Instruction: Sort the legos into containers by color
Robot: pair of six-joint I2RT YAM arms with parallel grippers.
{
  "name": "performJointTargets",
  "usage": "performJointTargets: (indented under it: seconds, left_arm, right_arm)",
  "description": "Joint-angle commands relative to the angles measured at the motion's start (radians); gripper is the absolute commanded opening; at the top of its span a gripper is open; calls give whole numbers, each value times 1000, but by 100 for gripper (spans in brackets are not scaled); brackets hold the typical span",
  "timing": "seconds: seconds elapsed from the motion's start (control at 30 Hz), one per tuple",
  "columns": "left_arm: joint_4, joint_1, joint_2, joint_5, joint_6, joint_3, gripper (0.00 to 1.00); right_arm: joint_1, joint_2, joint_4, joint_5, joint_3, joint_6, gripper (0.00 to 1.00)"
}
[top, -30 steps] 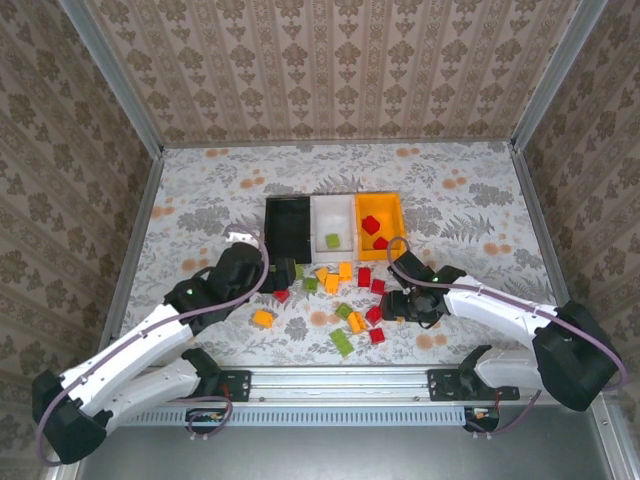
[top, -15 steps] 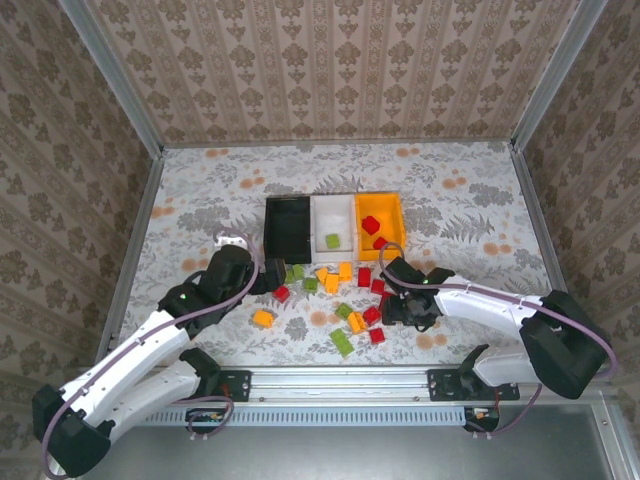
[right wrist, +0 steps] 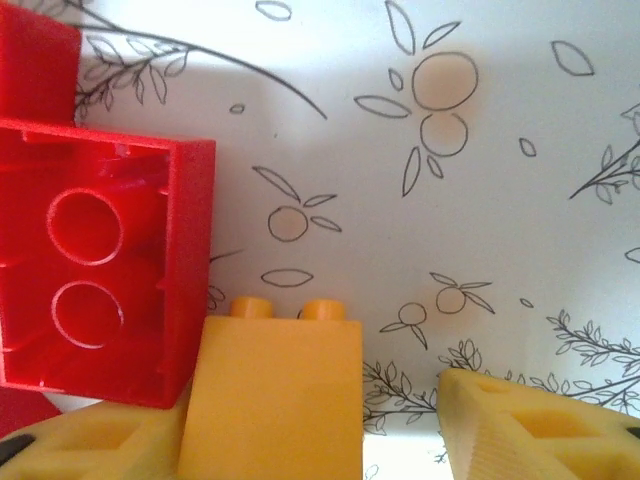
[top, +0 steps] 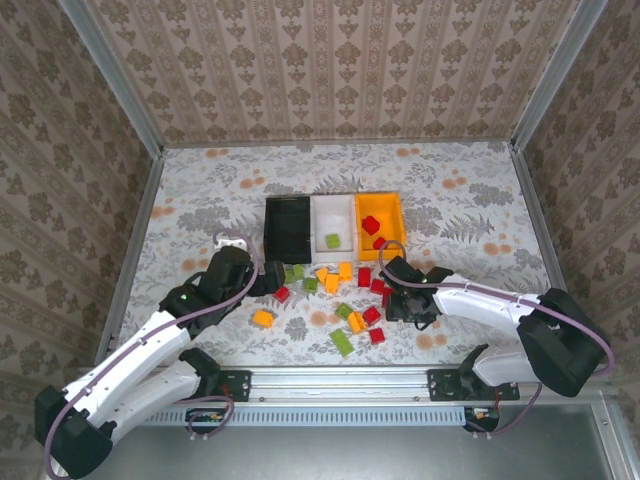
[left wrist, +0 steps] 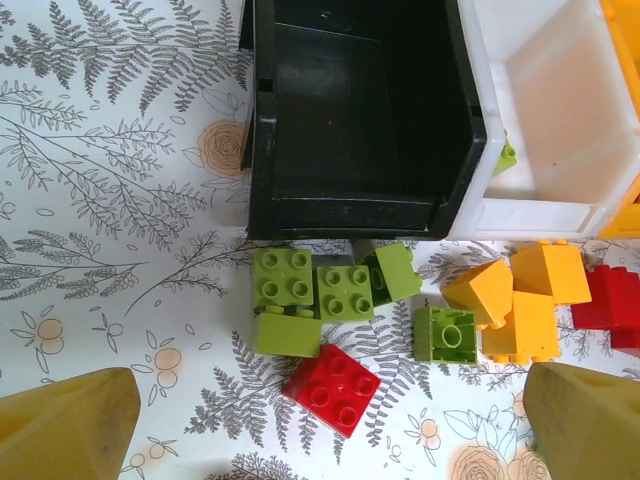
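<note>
Left pincer (left wrist: 330, 425): fully open, empty. Right pincer (right wrist: 315, 435): part open, straddling an orange-yellow brick (right wrist: 275, 385), one finger (right wrist: 540, 425) clear of it. The brick's lower end is cropped.

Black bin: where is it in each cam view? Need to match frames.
Top external: black bin, just above picture centre.
Left wrist: black bin, top centre, green legos just in front of its near wall.
Right wrist: lens is down on a red lego and an orange-yellow lego.
Shared landmark: white bin, hard against the black bin's right side.
</note>
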State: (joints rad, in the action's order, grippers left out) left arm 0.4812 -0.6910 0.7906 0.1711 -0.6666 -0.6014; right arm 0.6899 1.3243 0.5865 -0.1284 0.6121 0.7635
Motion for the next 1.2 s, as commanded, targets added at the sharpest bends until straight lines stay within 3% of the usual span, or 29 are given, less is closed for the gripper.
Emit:
performJointTargets:
  seconds: [0.0,0.43,0.7,0.93,1.17]
  left_arm:
    - [-5,10,-7,-16,-21,12,100]
    - [2,20,-7,-21,-18,10,100]
    - [31,35,-22,3,-6,-7,100]
    - [51,51,-43,0,-38,13,100]
    - [95,60,-71,-19,-56,23,100]
  right_arm:
    - [-3,6,-39,-32,14,7,63]
    - [-6,-9,27,-20,41,-15,39]
    - [-13,-92,117,13,269,-146,36]
    - [21,216,-5,91,628,-214,36]
    - [65,578,22,128,1051,-264,37]
